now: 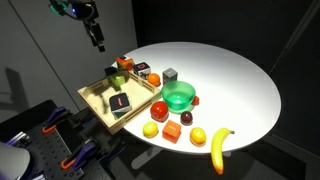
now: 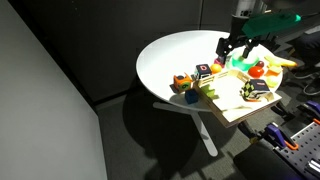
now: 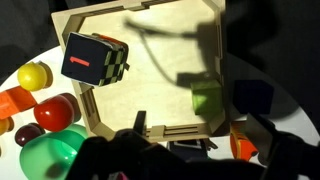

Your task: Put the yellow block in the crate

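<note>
The yellow block point(image 3: 207, 100) is a small yellow-green cube. It lies inside the crate point(image 3: 150, 80), in a corner and in shadow. In an exterior view the block point(image 1: 118, 78) sits at the crate's far corner. The crate point(image 1: 98, 98) is a shallow light-wood tray at the table's edge, and it also shows in an exterior view point(image 2: 240, 108). My gripper point(image 3: 200, 135) hangs well above the crate, open and empty. It shows in both exterior views point(image 1: 97, 40) point(image 2: 237, 45).
A black block with a red stripe point(image 3: 95, 58) also lies in the crate. Beside the crate on the round white table are a green bowl point(image 1: 179, 96), a grey cube point(image 1: 171, 74), a banana point(image 1: 219, 148), yellow round fruits point(image 1: 151, 130) and red pieces.
</note>
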Controlling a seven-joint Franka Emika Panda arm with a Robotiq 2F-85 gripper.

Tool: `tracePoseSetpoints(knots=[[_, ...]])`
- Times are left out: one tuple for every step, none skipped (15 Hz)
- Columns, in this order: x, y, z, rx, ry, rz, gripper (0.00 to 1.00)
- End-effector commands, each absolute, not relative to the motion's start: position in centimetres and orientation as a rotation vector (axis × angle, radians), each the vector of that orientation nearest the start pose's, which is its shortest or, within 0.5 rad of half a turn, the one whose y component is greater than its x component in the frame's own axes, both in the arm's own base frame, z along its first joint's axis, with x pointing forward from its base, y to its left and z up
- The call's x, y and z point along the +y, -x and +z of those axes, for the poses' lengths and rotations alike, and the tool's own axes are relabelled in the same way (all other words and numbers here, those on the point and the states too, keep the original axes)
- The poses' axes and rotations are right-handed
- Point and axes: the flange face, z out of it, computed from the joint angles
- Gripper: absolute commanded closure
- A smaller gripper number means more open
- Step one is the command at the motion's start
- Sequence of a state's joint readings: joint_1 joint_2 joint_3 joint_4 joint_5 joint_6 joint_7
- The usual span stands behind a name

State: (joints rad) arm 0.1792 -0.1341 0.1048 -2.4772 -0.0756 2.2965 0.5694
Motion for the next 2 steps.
tracePoseSetpoints(knots=[[12.54, -43.75, 33.79, 0.378, 3.202, 0.024, 0.00], [12.56, -43.74, 33.78, 0.377, 3.202, 0.024, 0.00]])
